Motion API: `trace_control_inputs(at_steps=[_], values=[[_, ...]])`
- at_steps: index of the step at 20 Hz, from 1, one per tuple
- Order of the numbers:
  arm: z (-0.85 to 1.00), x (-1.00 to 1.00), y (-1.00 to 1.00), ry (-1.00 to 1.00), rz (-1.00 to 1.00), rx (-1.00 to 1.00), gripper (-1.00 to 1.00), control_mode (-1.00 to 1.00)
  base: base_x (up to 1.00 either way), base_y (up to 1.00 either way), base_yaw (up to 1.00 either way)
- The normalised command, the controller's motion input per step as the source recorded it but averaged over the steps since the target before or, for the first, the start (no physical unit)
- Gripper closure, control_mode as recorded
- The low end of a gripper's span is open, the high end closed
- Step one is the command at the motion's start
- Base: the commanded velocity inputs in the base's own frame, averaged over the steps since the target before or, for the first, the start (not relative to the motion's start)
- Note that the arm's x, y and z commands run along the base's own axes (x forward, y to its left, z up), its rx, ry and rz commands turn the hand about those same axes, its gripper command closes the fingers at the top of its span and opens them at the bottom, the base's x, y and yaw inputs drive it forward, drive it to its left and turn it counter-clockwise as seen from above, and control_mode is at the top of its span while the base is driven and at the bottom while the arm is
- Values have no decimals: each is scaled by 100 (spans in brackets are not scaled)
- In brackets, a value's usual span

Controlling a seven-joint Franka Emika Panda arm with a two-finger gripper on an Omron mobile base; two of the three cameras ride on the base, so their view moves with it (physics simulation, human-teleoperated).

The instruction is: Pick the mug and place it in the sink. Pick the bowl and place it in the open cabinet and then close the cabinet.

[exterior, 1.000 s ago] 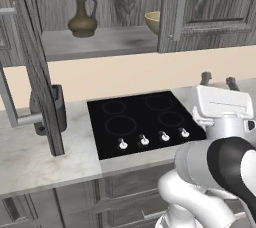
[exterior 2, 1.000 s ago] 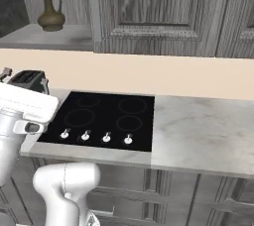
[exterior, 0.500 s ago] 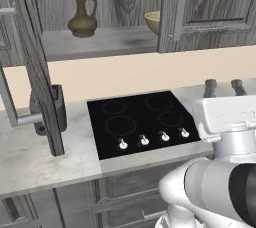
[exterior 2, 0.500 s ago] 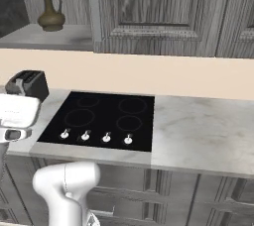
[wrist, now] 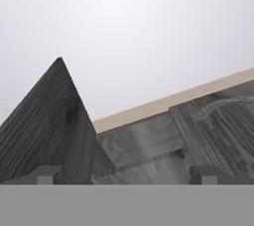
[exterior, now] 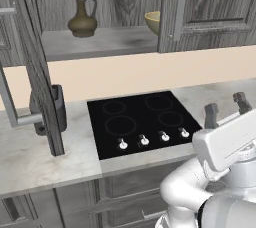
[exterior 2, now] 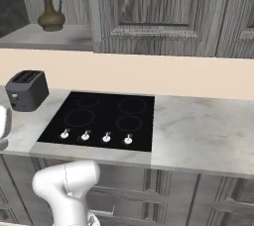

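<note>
The tan bowl (exterior: 154, 21) sits on the shelf of the open cabinet (exterior: 100, 42), its right side hidden by the closed right door (exterior: 200, 7). The left door (exterior: 32, 72) stands swung far out. My gripper (exterior: 226, 109) is low at the right, over the counter beside the cooktop, fingers pointing up and open with nothing between them. In the hand view the gripper (wrist: 126, 174) faces woodgrain cabinet fronts from below. The cabinet shelf (exterior 2: 44, 36) also lies at upper left in the right base view. The mug and the sink are out of view.
A brown jug (exterior: 82, 13) (exterior 2: 51, 11) stands on the shelf left of the bowl. A black cooktop (exterior: 142, 122) (exterior 2: 99, 120) is set in the marble counter (exterior 2: 198, 136). A dark toaster (exterior 2: 26, 89) (exterior: 57, 109) sits left of it, partly behind the open door.
My hand has dropped lower at the right of the left base view and slid off the left edge of the right base view. The jaws stayed open. Nothing else moved.
</note>
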Motion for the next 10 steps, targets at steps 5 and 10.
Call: trace_control_inputs(at_steps=[5,10], values=[[0,-84,56,6,0,-4,-100,-100,0,0,0],[0,-63,61,10,0,-2,-100,-100,0,0,0]])
